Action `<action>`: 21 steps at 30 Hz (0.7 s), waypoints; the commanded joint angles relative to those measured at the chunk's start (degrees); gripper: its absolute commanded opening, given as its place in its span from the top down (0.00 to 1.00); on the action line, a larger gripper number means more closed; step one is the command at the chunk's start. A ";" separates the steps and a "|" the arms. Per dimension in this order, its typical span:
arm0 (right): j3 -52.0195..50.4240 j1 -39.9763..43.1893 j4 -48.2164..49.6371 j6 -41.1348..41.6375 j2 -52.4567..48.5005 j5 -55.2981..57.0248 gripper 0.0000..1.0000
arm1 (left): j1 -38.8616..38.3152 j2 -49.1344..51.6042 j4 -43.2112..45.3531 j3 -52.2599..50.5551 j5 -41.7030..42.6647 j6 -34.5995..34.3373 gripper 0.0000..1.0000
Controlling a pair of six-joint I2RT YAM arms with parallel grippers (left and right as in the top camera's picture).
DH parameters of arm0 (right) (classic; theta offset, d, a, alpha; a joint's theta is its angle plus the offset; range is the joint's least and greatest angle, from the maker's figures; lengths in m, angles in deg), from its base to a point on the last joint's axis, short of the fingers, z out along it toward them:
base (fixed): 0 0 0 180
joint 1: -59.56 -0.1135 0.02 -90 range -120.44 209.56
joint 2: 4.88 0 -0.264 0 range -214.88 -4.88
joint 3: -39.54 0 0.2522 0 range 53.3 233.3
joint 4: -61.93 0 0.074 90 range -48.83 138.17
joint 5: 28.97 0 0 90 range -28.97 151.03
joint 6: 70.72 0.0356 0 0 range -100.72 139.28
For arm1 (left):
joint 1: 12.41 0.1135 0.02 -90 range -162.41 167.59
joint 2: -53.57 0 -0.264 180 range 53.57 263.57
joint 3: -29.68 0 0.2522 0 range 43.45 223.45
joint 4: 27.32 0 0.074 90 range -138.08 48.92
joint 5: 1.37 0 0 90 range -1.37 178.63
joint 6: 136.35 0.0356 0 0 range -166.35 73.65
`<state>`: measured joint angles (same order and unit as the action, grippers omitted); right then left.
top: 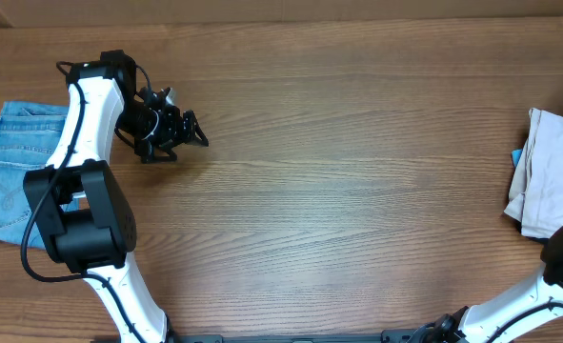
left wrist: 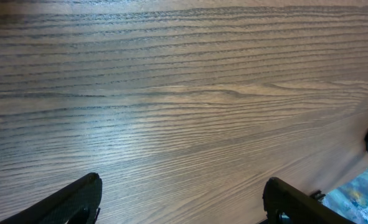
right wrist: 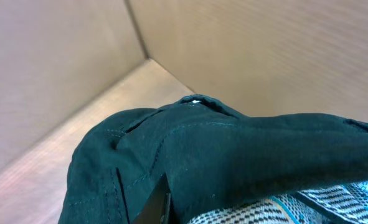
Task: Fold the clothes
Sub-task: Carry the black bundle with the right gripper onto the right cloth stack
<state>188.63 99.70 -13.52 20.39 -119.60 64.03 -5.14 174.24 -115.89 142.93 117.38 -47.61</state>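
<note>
The dark green garment (right wrist: pixel 233 155) lies bunched in a cardboard box (right wrist: pixel 59 68), off the worktop (top: pixel 357 191), close before the right tool (right wrist: pixel 157 204), whose opening I cannot tell; I think it should pinch one edge only, while the spread left tool (top: pixel 181 129) hovers empty.

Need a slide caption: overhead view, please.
Left gripper open over table; jeans at left edge, cream cloth at right edge.
</note>
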 commanded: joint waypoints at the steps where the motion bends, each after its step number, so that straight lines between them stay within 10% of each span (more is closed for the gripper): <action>1: 0.87 0.46 0.15 -3.13 1.75 6.51 0.96 | 0.20 0.39 -0.37 0.66 0.87 1.11 0.15; 12: -12.74 -0.13 -0.79 -6.05 1.68 11.41 0.96 | 0.22 0.39 -0.98 0.66 0.66 1.60 0.14; 21: -17.97 -8.63 -16.13 1.73 1.68 -5.92 0.96 | 0.22 0.39 -1.44 0.66 0.70 2.64 0.15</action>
<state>170.92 92.93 -26.48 17.76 -119.53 66.35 -5.14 174.24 -117.18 142.93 117.38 -46.34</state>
